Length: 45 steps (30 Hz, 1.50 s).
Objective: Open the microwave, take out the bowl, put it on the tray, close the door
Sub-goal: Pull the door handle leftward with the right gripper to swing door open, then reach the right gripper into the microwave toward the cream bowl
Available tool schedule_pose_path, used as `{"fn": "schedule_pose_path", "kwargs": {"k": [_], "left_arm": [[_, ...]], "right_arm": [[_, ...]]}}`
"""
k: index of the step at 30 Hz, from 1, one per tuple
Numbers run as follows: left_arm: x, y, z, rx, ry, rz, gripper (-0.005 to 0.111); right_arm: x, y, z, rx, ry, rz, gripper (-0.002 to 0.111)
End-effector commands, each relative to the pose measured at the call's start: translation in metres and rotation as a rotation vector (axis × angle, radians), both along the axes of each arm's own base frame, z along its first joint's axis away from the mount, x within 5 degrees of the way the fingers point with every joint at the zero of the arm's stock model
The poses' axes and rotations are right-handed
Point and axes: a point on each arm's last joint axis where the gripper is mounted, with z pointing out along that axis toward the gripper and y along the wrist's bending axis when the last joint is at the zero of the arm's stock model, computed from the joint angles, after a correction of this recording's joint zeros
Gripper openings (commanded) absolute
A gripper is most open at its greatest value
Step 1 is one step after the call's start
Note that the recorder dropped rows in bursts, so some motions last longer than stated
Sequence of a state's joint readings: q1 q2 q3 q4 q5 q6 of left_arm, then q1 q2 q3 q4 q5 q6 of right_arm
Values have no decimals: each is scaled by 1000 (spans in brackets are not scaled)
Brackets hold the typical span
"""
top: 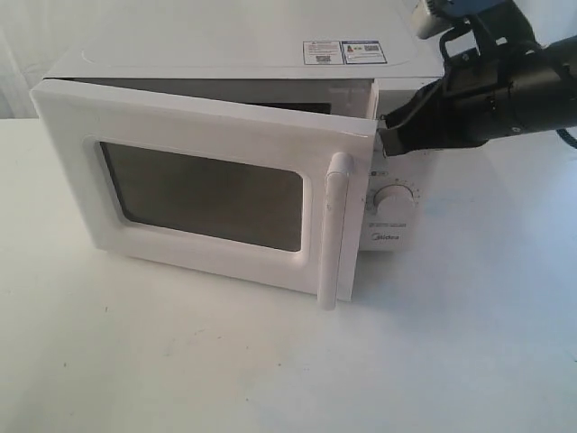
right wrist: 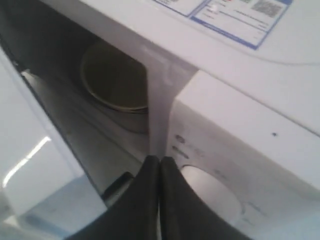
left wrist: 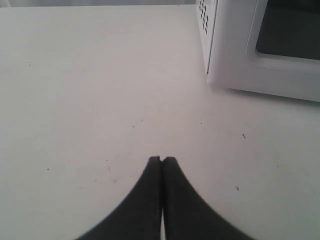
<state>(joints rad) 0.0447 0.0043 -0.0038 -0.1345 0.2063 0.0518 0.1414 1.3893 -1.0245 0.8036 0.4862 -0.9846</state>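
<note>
Door (top: 207, 194) partly ajar; right claw (right wrist: 160, 161) closed tight, empty, at its edge. Cd slip off & door swings shut.

White table (top: 189, 361), sparsely flecked with dark

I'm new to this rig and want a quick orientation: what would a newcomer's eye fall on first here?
The white microwave dominates the table, its door standing partly open. The right gripper, shut, is poised at the door's upper free corner, above the dial. Through the gap, the right wrist view shows the dark bowl inside.
</note>
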Motion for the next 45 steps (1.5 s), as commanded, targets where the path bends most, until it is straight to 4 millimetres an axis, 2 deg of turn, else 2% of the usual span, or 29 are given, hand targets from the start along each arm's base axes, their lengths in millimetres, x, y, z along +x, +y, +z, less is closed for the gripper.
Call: {"fn": "schedule_pose_path", "kwargs": {"k": [1,8,9,13,18,22,24,27,32,36,45], "left_arm": [[0,-1,-1,-5,3,-9,0],[0,-1,-1,-5,3,-9,0],[0,-1,-1,-5,3,-9,0],[0,-1,-1,-5,3,-9,0],[0,-1,-1,-5,3,-9,0],[0,-1,-1,-5,3,-9,0],[0,-1,-1,-5,3,-9,0],[0,-1,-1,-5,3,-9,0],[0,-1,-1,-5,3,-9,0],[0,-1,-1,-5,3,-9,0],[0,-1,-1,-5,3,-9,0]], "right_arm": [[-9,11,1,39,29,153,0],[-39,28,-2,22,95,587,0],[-39,28,-2,22,92,600,0],[-27,24,-1,19,52,442,0],[-29,25,-1,33,62,466,0],[-34,45,8,114,-15,562,0],[-36,59,9,60,-93,602,0],[-29,80,1,11,-134,568,0],[-19,108,-18,-120,-132,643,0],[-8,122,-35,-227,-150,537,0],[0,156,-67,-527,-207,559,0]]}}
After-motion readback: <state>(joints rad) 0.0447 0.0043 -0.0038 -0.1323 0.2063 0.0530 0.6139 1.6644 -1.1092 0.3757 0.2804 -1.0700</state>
